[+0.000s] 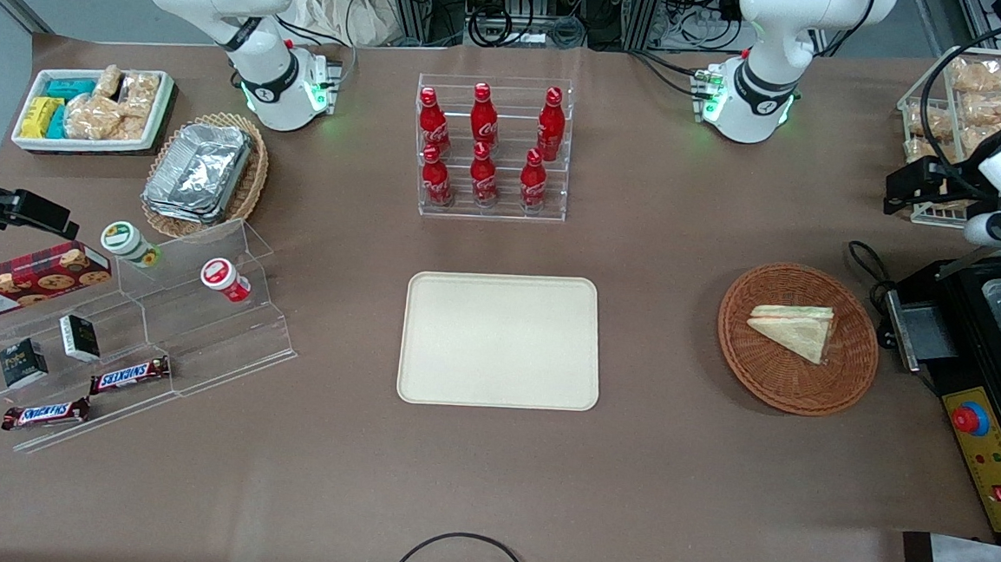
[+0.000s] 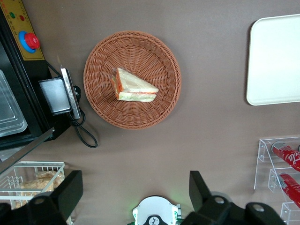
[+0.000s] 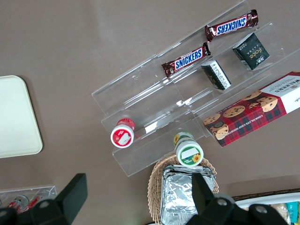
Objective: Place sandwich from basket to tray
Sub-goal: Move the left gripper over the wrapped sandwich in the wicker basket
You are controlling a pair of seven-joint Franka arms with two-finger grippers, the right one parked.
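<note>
The sandwich [image 1: 797,330] [image 2: 136,86], a triangular half of white bread with green and orange-red filling, lies flat in the round reddish-brown wicker basket [image 1: 764,384] [image 2: 103,61]. The cream tray [image 1: 501,342] [image 2: 276,61] sits bare at mid-table, beside the basket toward the parked arm's end. My gripper [image 1: 901,188] [image 2: 133,185] hangs high over the table, farther from the front camera than the basket and next to the wire rack. It is open, its fingers wide apart with nothing between them, well clear of the sandwich.
A black machine with a red button [image 1: 970,420] and its cable [image 1: 867,260] stand close beside the basket at the working arm's end. A wire rack of bagged snacks [image 1: 973,93] is near the gripper. A clear rack of red bottles [image 1: 491,150] stands farther back than the tray.
</note>
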